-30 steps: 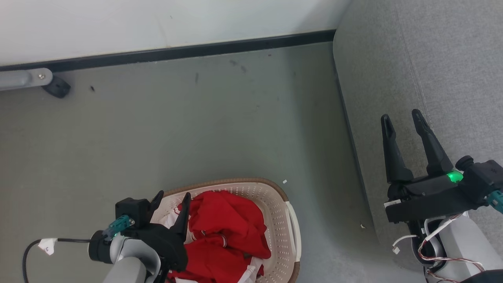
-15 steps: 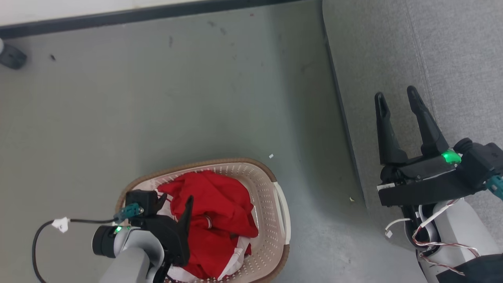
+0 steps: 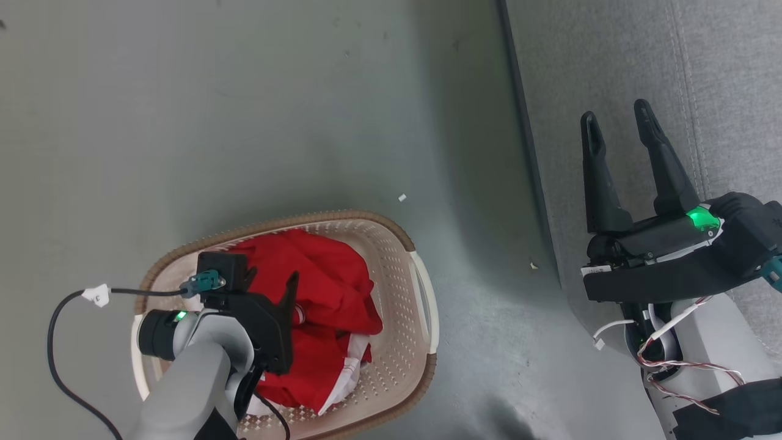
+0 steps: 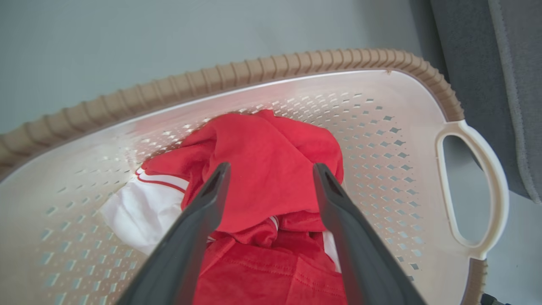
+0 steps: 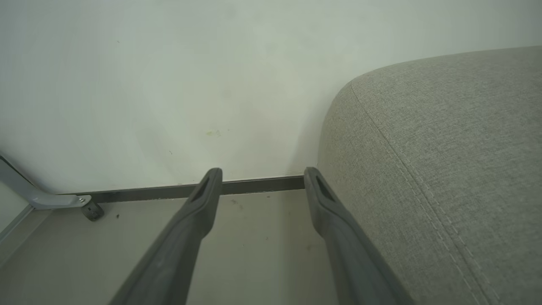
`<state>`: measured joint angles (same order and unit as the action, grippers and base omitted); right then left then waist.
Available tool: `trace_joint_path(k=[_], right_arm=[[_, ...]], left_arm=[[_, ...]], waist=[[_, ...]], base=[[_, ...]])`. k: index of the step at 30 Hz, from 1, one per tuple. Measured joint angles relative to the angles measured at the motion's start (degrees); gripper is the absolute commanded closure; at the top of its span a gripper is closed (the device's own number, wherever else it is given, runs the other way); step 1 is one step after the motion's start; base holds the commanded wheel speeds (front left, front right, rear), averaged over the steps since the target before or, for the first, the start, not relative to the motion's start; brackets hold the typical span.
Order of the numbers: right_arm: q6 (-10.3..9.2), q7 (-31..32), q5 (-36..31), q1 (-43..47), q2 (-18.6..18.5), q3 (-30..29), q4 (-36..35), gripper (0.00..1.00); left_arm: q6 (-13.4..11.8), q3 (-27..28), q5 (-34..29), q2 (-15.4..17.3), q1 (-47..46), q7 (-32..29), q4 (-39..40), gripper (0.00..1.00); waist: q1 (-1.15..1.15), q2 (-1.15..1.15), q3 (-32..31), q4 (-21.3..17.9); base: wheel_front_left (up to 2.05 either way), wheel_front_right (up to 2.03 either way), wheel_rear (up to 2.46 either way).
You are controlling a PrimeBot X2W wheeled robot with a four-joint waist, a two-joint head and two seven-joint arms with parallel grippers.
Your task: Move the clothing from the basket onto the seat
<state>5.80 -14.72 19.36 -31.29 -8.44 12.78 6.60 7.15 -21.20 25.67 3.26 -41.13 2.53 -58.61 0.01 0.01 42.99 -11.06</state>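
The cream basket with a brown rim stands on the floor at the lower left of the head view. Red clothing with white trim lies bunched inside it. My left gripper hangs open well above the pile. In the left wrist view its fingers straddle the top red fold of the clothing inside the basket. My right gripper is open and empty over the left edge of the grey seat. In the right wrist view, the gripper has the seat to its right.
Grey floor lies between basket and seat, with small white scraps on it. A black cable loops off my left wrist. The right wrist view shows a pale wall, a dark baseboard and a metal leg with a caster.
The head camera has tilted down, so the wall has left the picture. My left gripper has moved down over the clothing. The right gripper stays open by the seat.
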Motion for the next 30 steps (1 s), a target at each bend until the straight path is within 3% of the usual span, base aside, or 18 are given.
trace_joint_path(k=[13,30], right_arm=[[0.26,0.0,-0.77,-0.83,1.37,-0.47,-0.2,0.0],[0.59,-0.01,-1.77,-1.25,2.68,-0.38,-0.46,0.0]], left_arm=[[0.0,-1.35,1.05,0.03,-3.33,-0.99,-4.26,0.0],[0.0,-2.42,0.98,0.02,-7.37,-0.41,-8.64,0.0]], waist=[[0.0,0.0,5.7,-2.73],[0.0,-0.01,8.35,-4.87]], base=[[0.0,0.0,0.0],[0.0,0.0,0.0]])
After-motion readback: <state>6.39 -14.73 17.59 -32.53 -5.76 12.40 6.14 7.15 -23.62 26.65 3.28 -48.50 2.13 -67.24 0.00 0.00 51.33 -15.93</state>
